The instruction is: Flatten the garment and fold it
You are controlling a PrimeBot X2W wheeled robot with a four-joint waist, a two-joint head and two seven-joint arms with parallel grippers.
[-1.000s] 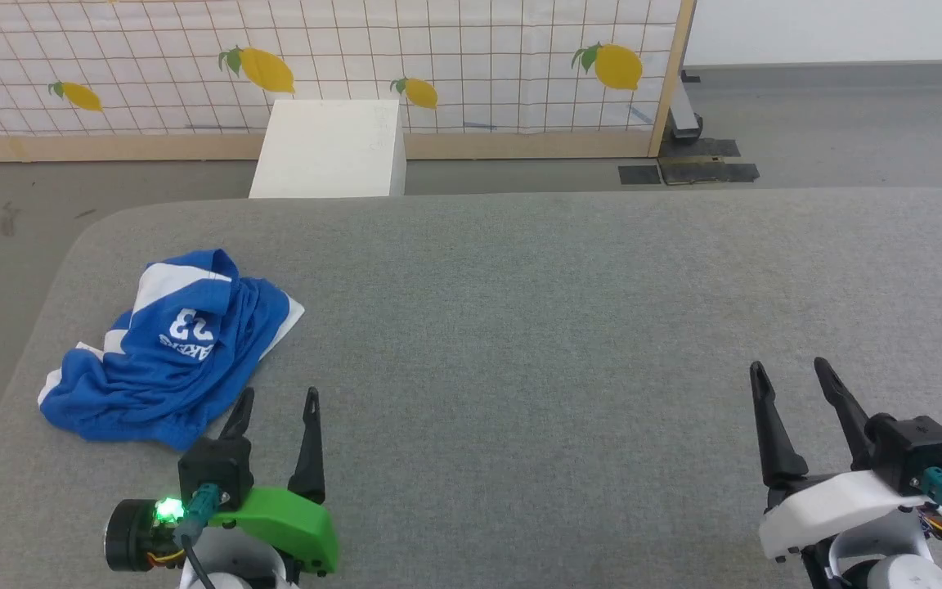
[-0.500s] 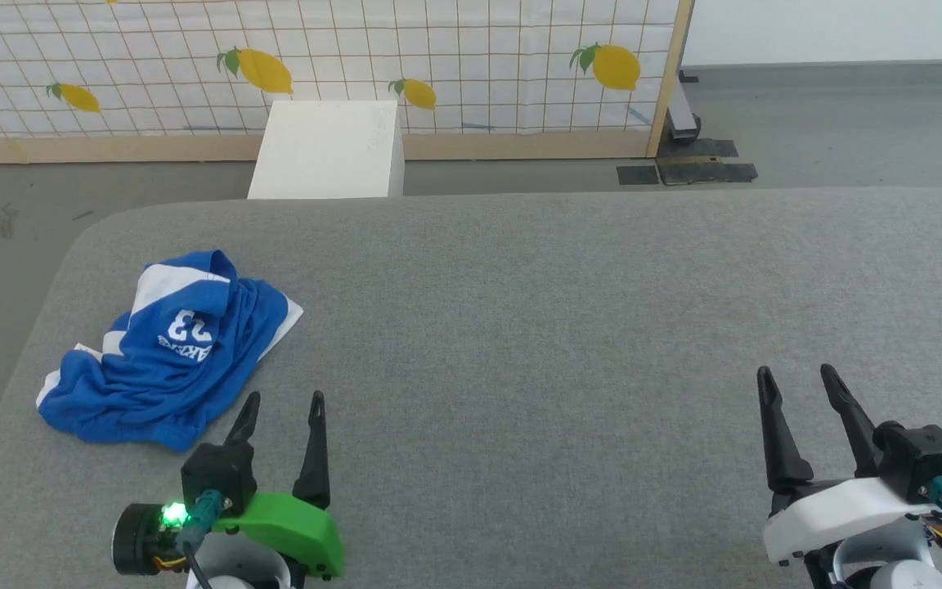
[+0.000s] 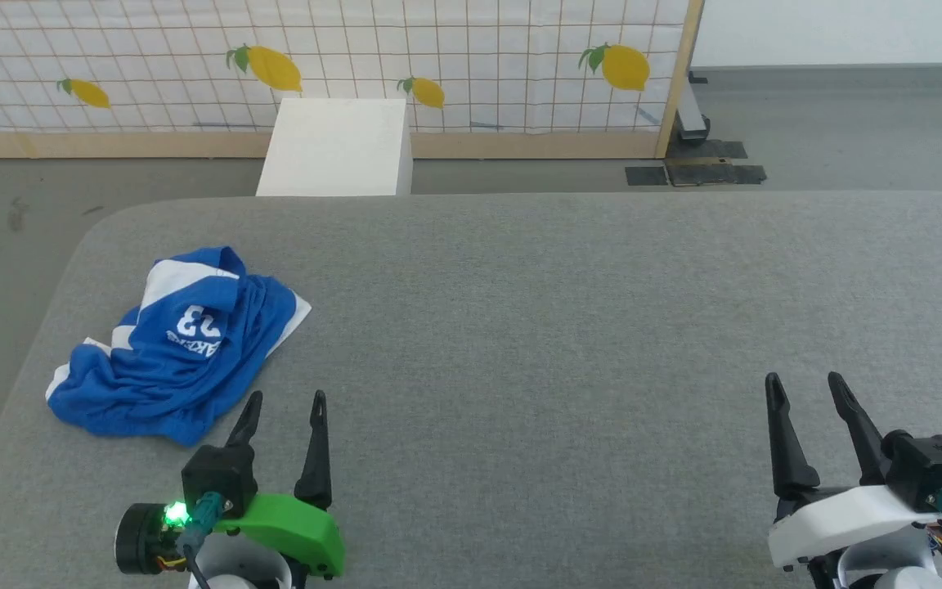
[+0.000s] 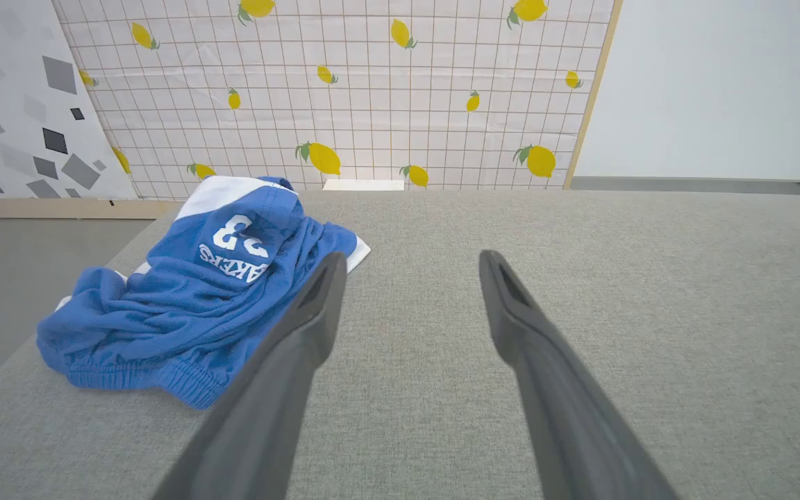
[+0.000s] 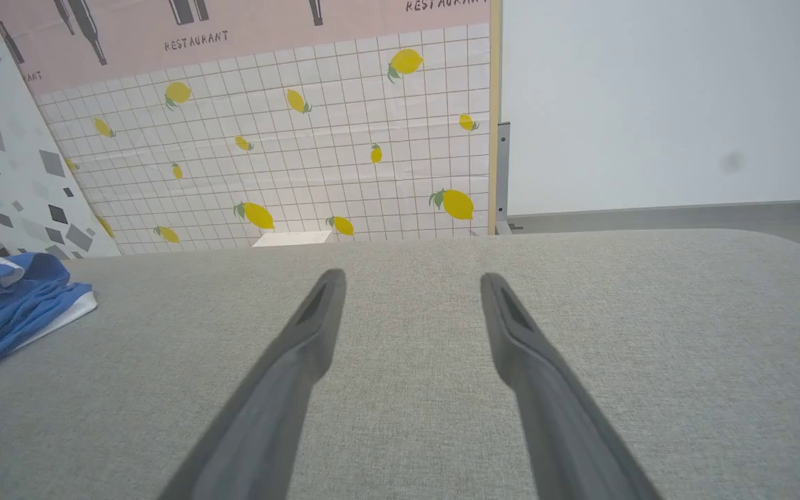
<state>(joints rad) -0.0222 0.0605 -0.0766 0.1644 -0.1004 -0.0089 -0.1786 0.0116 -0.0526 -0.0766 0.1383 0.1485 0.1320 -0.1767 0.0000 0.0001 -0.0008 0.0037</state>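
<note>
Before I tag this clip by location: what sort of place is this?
Probably a staged test room: a printed lemon-tile backdrop panel standing on bare grey floor, and a grey fabric-covered surface holding one crumpled blue jersey.
</note>
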